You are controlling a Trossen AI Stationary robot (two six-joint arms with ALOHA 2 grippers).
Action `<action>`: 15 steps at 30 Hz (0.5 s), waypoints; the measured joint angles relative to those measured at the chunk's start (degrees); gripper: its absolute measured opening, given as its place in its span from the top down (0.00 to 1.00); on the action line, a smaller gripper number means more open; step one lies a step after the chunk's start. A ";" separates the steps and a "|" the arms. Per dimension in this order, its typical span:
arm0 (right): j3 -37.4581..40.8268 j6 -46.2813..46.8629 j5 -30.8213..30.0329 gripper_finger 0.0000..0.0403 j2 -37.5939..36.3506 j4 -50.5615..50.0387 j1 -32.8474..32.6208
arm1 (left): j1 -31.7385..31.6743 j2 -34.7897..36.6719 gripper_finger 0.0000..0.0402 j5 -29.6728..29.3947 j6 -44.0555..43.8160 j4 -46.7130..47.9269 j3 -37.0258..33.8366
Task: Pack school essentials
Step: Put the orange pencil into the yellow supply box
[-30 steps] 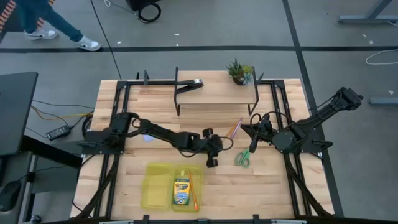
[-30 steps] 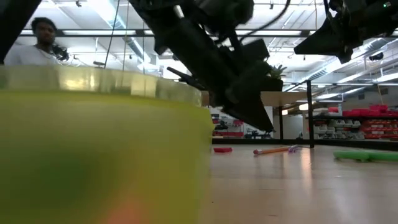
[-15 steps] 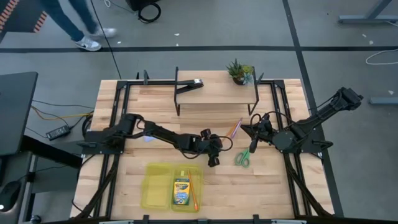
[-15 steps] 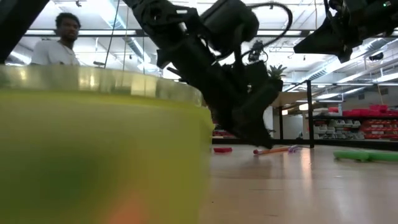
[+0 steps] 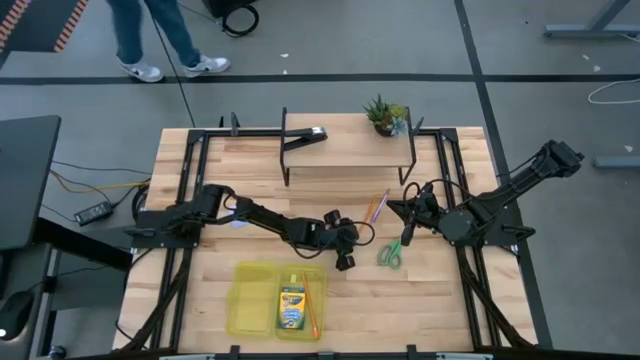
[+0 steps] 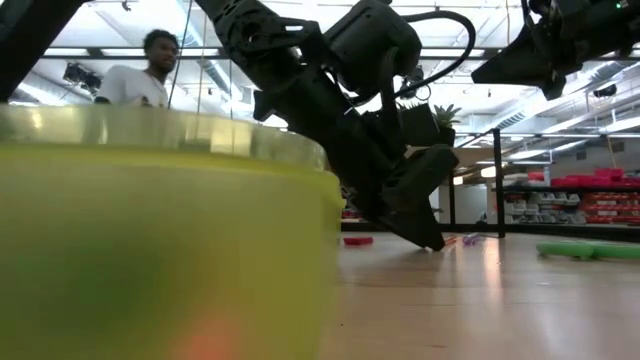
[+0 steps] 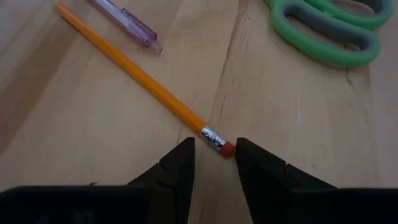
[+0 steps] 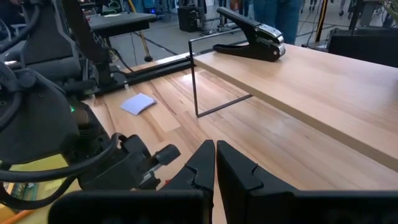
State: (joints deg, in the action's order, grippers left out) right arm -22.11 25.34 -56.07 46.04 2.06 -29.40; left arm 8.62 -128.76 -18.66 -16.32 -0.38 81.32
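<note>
Left wrist view: the left gripper point(image 7: 214, 155), part open and holding nothing, straddles the eraser end of the orange pencil point(image 7: 134, 78), whose length runs slantwise away from it to the upper left on the tabletop point(image 7: 93, 143), beside the green-handled scissors point(image 7: 329, 34).

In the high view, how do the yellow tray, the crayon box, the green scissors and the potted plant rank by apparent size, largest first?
1. Yellow tray
2. Crayon box
3. Potted plant and green scissors: they look alike, so I do not rank them.
</note>
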 joint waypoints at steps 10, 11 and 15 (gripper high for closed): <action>0.00 -0.03 0.12 0.94 0.02 -0.01 -0.01 | -0.05 -0.14 0.78 0.27 1.83 0.48 -0.09; 0.00 -0.02 0.16 0.94 0.02 -0.01 0.00 | -0.09 -0.14 0.80 0.30 1.93 0.61 -0.09; 0.00 -0.08 0.19 0.94 0.02 0.07 0.01 | -0.11 -0.16 0.89 0.42 2.83 0.86 -0.07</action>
State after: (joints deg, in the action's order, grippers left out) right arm -22.11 25.26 -55.88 46.06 2.13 -29.39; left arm 8.51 -128.92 -18.24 -13.49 0.48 81.25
